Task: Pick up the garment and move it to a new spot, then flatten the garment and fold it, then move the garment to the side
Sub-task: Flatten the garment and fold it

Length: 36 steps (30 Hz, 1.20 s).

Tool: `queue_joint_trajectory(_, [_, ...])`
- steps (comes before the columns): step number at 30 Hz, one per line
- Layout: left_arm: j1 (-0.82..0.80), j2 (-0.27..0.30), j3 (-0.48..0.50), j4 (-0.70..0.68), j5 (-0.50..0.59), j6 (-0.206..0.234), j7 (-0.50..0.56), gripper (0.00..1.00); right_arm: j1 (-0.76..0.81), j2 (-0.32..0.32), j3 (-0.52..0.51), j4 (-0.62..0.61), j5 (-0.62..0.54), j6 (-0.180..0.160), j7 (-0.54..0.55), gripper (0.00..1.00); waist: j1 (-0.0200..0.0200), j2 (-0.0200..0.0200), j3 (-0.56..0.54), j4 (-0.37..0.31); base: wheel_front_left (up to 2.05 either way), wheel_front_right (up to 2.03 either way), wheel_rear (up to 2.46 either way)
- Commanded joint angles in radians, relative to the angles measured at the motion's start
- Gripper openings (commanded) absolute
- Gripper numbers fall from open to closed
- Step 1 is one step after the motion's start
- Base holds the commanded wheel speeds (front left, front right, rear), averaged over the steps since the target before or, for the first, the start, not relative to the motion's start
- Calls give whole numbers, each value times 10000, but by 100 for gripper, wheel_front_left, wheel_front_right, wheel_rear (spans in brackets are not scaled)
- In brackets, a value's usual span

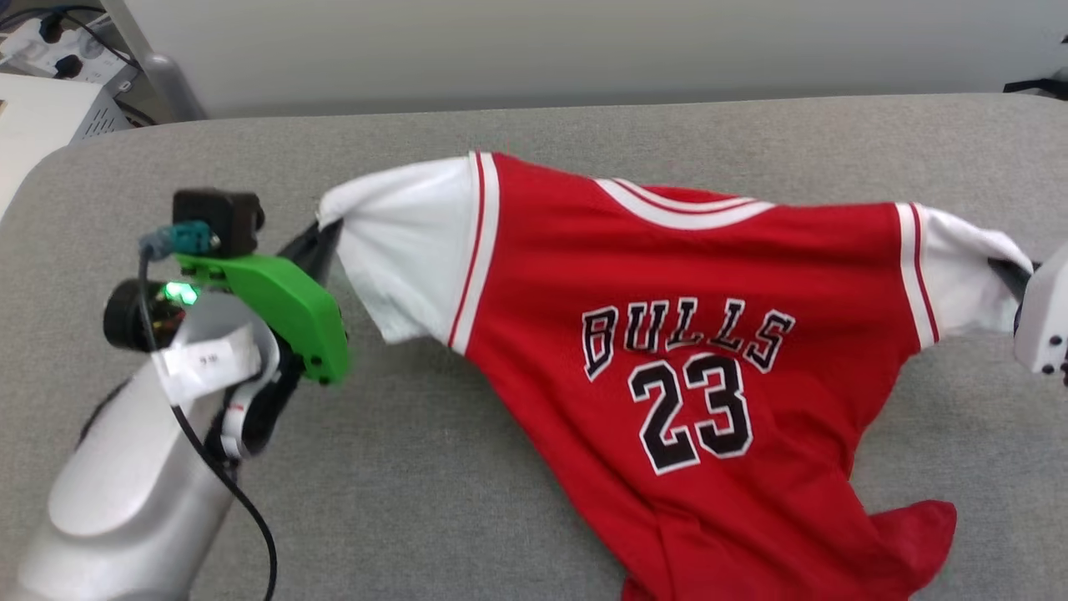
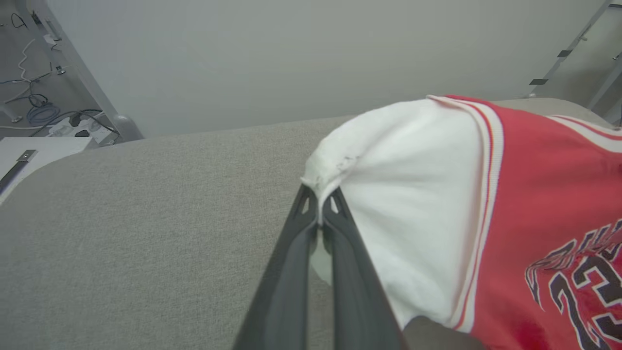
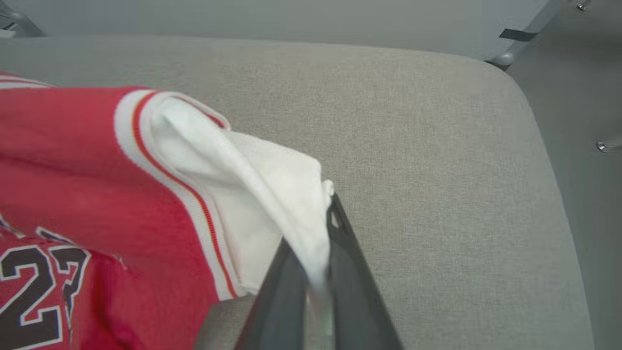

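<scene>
The garment [image 1: 667,275] is a red shirt of smooth knit, with white sleeves of softer cloth, red-and-white striped trim at shoulders and neck, and black letters "BULLS" and "23" outlined in white. It hangs from the two grippers, front to the camera, above the middle and right part of the table [image 1: 417,484], wide at the top and narrowing downward, almost a triangle. The hem [image 1: 909,534] is crumpled at the lower right and runs off the bottom edge of the head view.

The left gripper [image 2: 318,204] has its two dark fingers pressed together on the tip of the left sleeve [image 1: 400,250]. The cloth bunches into small wrinkles there, and the sleeve is pulled into a cone, raised off the surface. The right gripper [image 3: 330,206] is closed in the same way on the end of the right sleeve [image 1: 959,259], which drapes over one finger in a long fold. The top edge is stretched between them.

The table is covered with flat grey woven fabric and has rounded corners. A broad part of it lies bare to the left of the garment and behind it up to the far edge, where a pale wall [image 1: 584,42] stands. In the right wrist view the rounded right corner is near the gripper, with the floor [image 3: 593,97] beyond it
</scene>
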Motion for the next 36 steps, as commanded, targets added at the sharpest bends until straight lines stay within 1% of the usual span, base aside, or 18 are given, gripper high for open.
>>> queue_joint_trajectory(1, [-577,-12,159,284,-6,-82,-184,0,-489,96,-68,-25,-170,-6,-74,0,0,-1,152,-123,0,0,0])
queue_joint_trajectory(7, [-3157,-541,560,1959,69,-304,-713,0,-2481,132,-52,286,-587,-6,-317,0,0,-1,944,-235,0,0,0])
queue_joint_trajectory(13, [-5881,-840,834,3781,346,-610,-1490,0,-4917,178,-91,920,-940,-6,-1166,0,0,-1,1865,-413,0,0,0])
queue_joint_trajectory(17, [-7585,-869,875,4804,756,-753,-2257,0,-6594,467,-287,1680,-1144,-6,-2061,0,0,-1,2416,-596,0,0,0])
queue_joint_trajectory(23, [-9591,-731,787,5720,1425,-830,-3279,0,-8758,854,-474,2847,-1578,-6,-3507,0,0,-1,3231,-807,0,0,0])
queue_joint_trajectory(29, [-10878,-719,789,6412,1644,-915,-3860,0,-10287,1181,-254,3861,-1791,-6,-4638,0,0,-1,3961,-879,0,0,0])
queue_joint_trajectory(31, [-11027,-777,775,6644,1639,-975,-4022,0,-10543,1241,-40,4162,-1815,-6,-4990,0,0,-1,4127,-890,0,0,0])
queue_joint_trajectory(36, [-11092,-1014,794,7221,1441,-1153,-4181,0,-10902,1344,543,4879,-1517,-6,-5388,0,0,-1,4558,-879,0,0,0])
